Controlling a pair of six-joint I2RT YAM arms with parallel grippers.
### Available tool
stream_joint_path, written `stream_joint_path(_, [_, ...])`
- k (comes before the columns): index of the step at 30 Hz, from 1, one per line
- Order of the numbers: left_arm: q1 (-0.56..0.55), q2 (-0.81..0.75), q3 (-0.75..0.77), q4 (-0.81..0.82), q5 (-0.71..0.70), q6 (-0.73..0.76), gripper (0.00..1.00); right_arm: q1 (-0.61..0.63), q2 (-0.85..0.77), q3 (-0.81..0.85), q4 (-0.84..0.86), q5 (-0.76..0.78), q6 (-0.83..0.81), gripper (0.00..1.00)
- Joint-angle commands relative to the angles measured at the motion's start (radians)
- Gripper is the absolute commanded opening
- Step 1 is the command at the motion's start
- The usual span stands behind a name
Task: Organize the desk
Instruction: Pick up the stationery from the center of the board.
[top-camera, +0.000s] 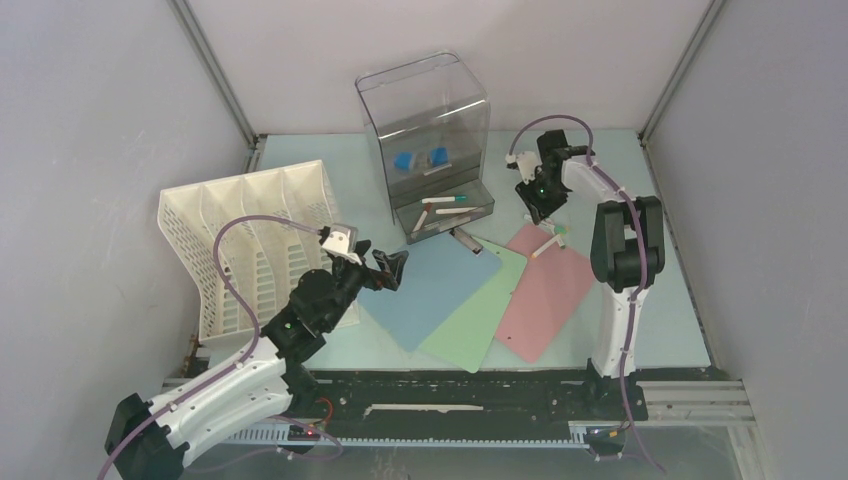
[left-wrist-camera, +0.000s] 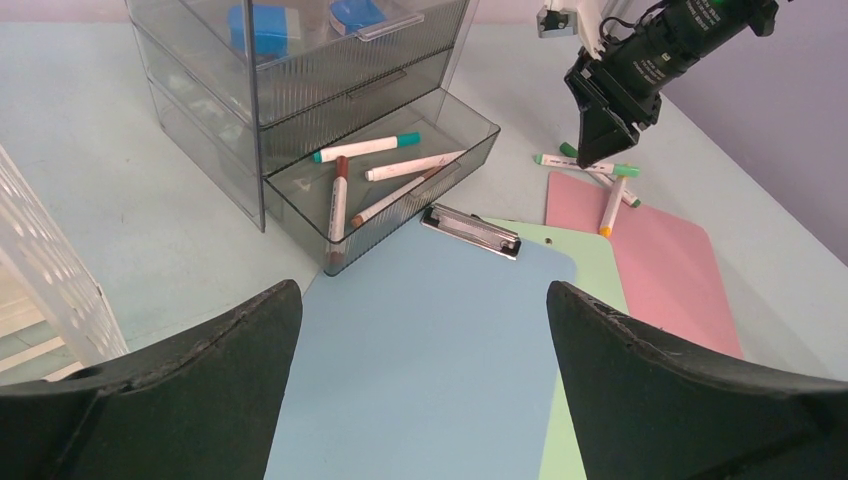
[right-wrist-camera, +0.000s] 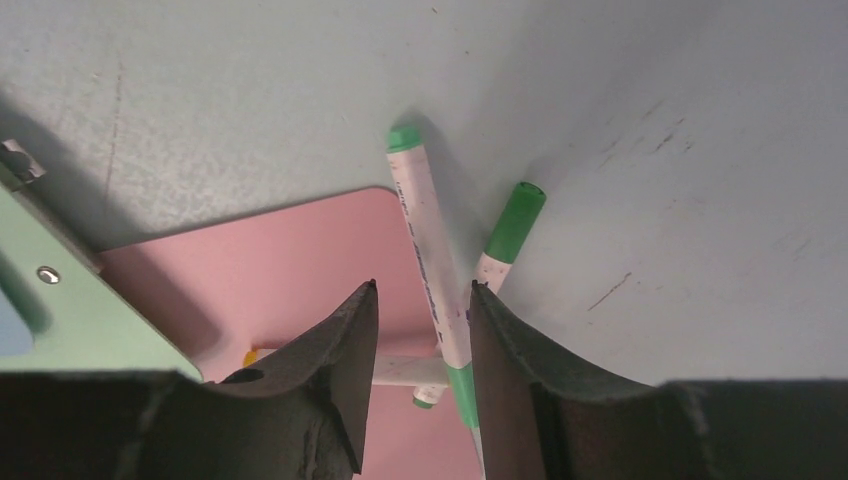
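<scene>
Desk (top-camera: 320, 152) spreads mint-green under it all, pink clipboard (right-wrist-camera: 290, 260) on its right side, left gripper (left-wrist-camera: 422, 290) hanging wide open, and the right gripper (right-wrist-camera: 423, 290), jaws parted astride the green-capped marker (right-wrist-camera: 425, 240), should centre on the barrel before squeezing.

**Left wrist view.** Cut by left edge: rack (left-wrist-camera: 40, 270). Cropped at top: drawer box (left-wrist-camera: 200, 100). Blurred behind that box's ribbed plastic, kind not to be told: blue items (left-wrist-camera: 262, 28). Mostly covered by blue clipboard (left-wrist-camera: 420, 350): green clipboard (left-wrist-camera: 590, 330). Cropped at bottom: left fingers (left-wrist-camera: 180, 400).

**Right wrist view.** Lost behind right fingers (right-wrist-camera: 520, 380) at lower end: green-capped marker (right-wrist-camera: 428, 240). Likewise half hidden: second green marker (right-wrist-camera: 512, 225). Nearly all hidden behind fingers, only tip and short stretch of barrel showing: orange-tipped marker (right-wrist-camera: 400, 371). Too blurred to read: print on barrels. Cut by left edge: green clipboard.

**Top view.** Cut by bottom edge: left arm (top-camera: 215, 395).
</scene>
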Motion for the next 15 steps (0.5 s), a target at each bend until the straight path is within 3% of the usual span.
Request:
stream_joint_path(1, [0.01,-0.009,-0.005,0.025,-0.019,-0.015,1.0,-0.001,0.021,0.035,-0.002,0.04,-0.023,0.45])
stream_joint_path(15, [0.01,-0.003,-0.008,0.03,-0.013,-0.023,1.0,0.001,0.046,-0.005,0.013,0.054,-0.036,0.34])
